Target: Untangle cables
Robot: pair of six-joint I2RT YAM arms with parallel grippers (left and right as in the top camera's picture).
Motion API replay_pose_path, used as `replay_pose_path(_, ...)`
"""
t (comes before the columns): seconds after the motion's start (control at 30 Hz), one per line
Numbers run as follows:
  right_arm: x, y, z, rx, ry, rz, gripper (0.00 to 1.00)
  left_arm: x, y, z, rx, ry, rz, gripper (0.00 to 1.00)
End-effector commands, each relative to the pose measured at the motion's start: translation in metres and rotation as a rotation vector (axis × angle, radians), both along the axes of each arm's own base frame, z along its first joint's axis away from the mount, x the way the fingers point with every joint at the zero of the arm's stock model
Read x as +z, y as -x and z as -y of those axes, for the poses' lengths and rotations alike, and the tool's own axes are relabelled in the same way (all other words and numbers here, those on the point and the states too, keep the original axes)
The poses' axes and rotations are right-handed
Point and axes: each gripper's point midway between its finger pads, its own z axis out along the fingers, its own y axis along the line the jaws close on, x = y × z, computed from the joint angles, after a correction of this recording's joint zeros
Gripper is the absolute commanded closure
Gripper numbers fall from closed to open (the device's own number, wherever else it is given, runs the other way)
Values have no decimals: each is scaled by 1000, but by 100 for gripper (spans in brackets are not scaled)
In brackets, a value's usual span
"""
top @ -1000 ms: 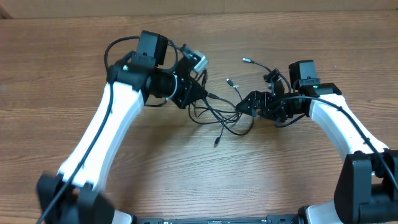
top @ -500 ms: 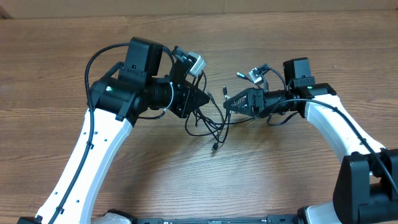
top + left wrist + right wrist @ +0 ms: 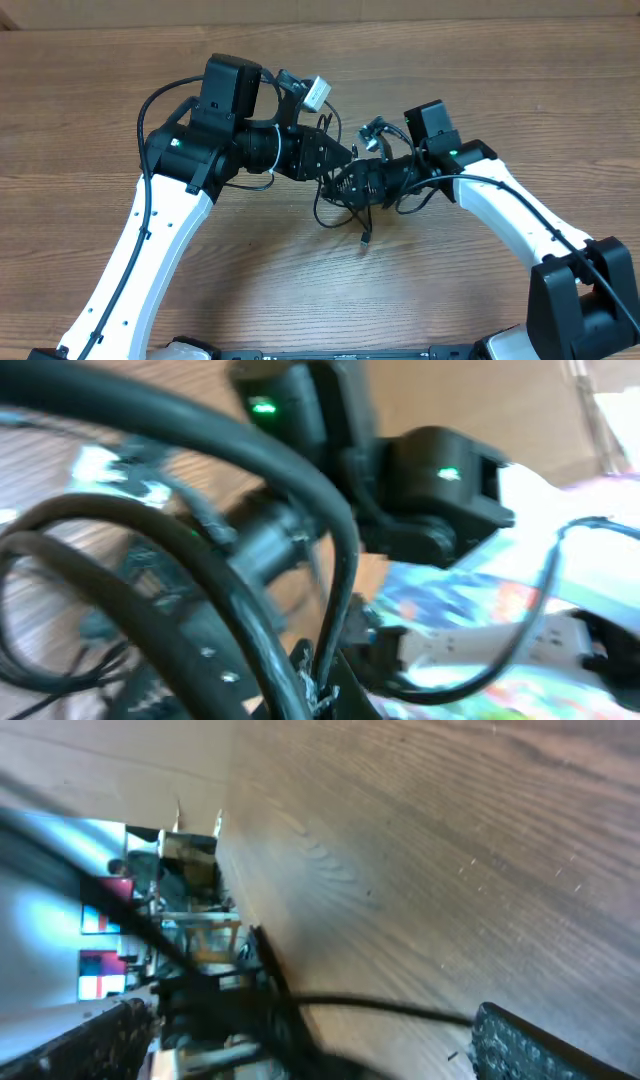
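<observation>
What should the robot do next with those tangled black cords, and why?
Probably close the right hand on one strand, then ease it away. Its jaws stand wide open right at the tangle of thin black cords, with a strand crossing between them in the right wrist view, while the left hand is shut, seemingly on the same tangle.

Wood-grain counter [image 3: 480,80], surface sound; black cables [image 3: 345,212] tangled near its centre, one plug end trailing toward near edge

Cables [image 3: 341,211] by left hand [image 3: 340,156], right hand [image 3: 352,186]
</observation>
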Motion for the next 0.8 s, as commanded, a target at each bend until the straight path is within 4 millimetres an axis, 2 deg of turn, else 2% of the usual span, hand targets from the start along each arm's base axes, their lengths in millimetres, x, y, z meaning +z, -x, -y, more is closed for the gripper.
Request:
replay_pose_path(0.0, 4, -8, -5, -42, 25, 8, 0, 26, 18, 7, -94, 122, -25, 96)
replay_pose_path(0.17, 3, -14, -2, -59, 32, 21, 0, 26, 19, 7, -103, 122, -12, 96)
replay_pose_path(0.37, 0, -28, 24, -137, 45, -12, 0, 25, 19, 7, -104, 116, -11, 96)
replay_pose_path(0.53, -5, -23, 28, -122, 71, -17, 0, 30, 15, 8, -100, 132, 14, 96)
replay_pose_path(0.67, -26, -20, 35, -152, 204, -23, 0, 44, 9, 13, -105, 184, 43, 96)
replay_pose_path(0.77, -49, -24, 53, -211, 376, -2, 0, 66, 13, 16, -170, 276, 80, 96)
